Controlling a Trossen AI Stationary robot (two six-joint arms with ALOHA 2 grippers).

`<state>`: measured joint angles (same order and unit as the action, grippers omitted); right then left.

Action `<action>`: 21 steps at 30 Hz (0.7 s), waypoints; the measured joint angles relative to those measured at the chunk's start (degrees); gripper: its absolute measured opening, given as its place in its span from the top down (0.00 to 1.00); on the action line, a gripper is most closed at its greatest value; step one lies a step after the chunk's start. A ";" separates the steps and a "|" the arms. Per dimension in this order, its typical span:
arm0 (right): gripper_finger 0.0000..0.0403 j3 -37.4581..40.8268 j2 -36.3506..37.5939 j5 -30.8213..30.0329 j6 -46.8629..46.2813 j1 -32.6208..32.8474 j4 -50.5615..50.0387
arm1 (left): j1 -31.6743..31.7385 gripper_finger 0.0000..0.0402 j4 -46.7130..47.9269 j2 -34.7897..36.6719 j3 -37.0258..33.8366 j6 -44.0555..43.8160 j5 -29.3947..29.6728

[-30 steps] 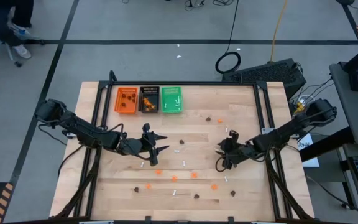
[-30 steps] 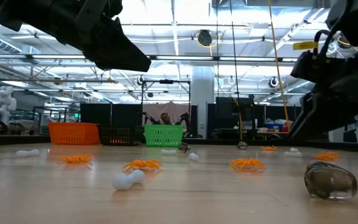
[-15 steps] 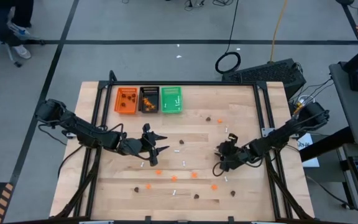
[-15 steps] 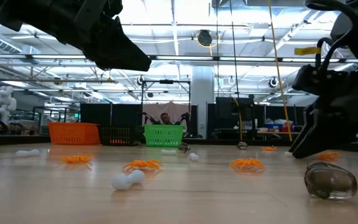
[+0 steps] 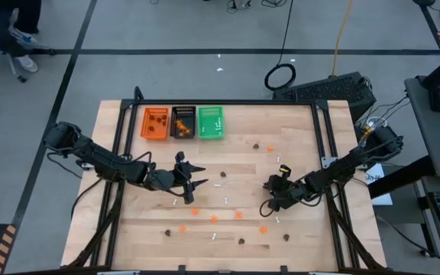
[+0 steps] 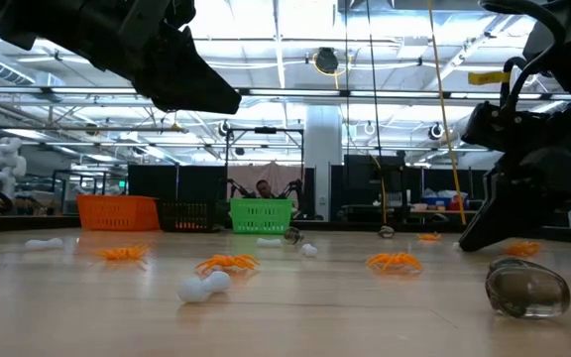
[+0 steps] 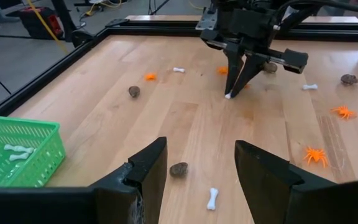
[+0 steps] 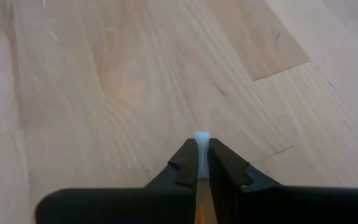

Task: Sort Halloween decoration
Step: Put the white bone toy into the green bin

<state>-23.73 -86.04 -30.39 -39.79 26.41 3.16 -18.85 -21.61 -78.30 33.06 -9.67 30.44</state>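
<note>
Three small trays stood side by side at the far left part of the wooden surface (image 5: 296, 145): an orange tray (image 5: 156, 123), a black tray (image 5: 183, 122) and a green tray (image 5: 211, 123). Beyond the surface, a coiled black cable (image 5: 280, 76) lay on the grey floor beside a dark keyboard-like unit (image 5: 334, 90). An office chair (image 5: 2, 46) stood at the far left corner.

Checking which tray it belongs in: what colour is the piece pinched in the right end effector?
White bone-shaped stick, clearest in the right wrist view.
</note>
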 joint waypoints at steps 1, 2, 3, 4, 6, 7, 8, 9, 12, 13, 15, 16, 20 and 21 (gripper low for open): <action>0.98 0.00 0.00 0.00 0.24 0.00 0.54 | 0.00 0.54 0.01 0.00 0.00 0.00 0.00; 0.98 0.00 0.00 -0.01 0.80 0.00 1.51 | 0.00 0.54 0.01 0.00 0.00 -0.02 0.00; 0.99 0.03 0.00 -0.05 1.70 0.00 2.87 | 0.00 0.54 0.00 0.00 0.00 -0.02 0.00; 0.99 0.14 0.07 -0.06 2.75 0.00 4.53 | 0.00 0.54 -0.04 0.00 0.00 -0.02 0.00; 0.99 0.23 0.12 0.30 5.34 -0.04 8.47 | 0.00 0.54 -0.26 0.00 0.00 0.00 -0.02; 0.99 0.23 -0.04 0.88 6.65 -0.10 10.79 | 0.00 0.54 -0.36 0.00 0.00 0.00 -0.02; 1.00 0.28 -0.07 1.52 8.16 -0.11 12.84 | 0.00 0.54 -0.39 0.00 0.00 0.01 -0.02; 1.00 0.35 -0.03 1.62 9.60 -0.11 15.29 | 0.00 0.54 -0.37 0.00 0.00 0.02 -0.02; 1.00 0.22 0.07 1.38 12.87 -0.44 23.01 | 0.00 0.54 -0.78 0.00 0.00 0.87 -0.02; 1.00 0.24 0.05 1.03 13.74 -0.56 25.12 | 0.00 0.54 -1.04 0.00 0.00 1.22 -0.04; 1.00 0.24 0.04 0.67 15.56 -0.93 29.89 | 0.00 0.54 -1.34 0.00 0.00 1.59 -0.04; 1.00 0.24 0.05 0.61 16.41 -1.15 32.51 | -0.04 0.54 -1.77 0.00 0.00 1.89 -0.04; 1.00 0.24 -0.24 0.57 19.78 -2.46 43.52 | -0.89 0.54 -5.42 -0.02 0.00 6.46 -0.07; 1.00 0.22 -0.24 0.63 20.63 -2.84 46.27 | -1.30 0.54 -6.75 -0.06 0.00 8.32 -0.10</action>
<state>-23.51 -86.28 -29.76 -19.16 23.58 49.43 -20.15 -28.36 -78.36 33.06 -1.35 30.34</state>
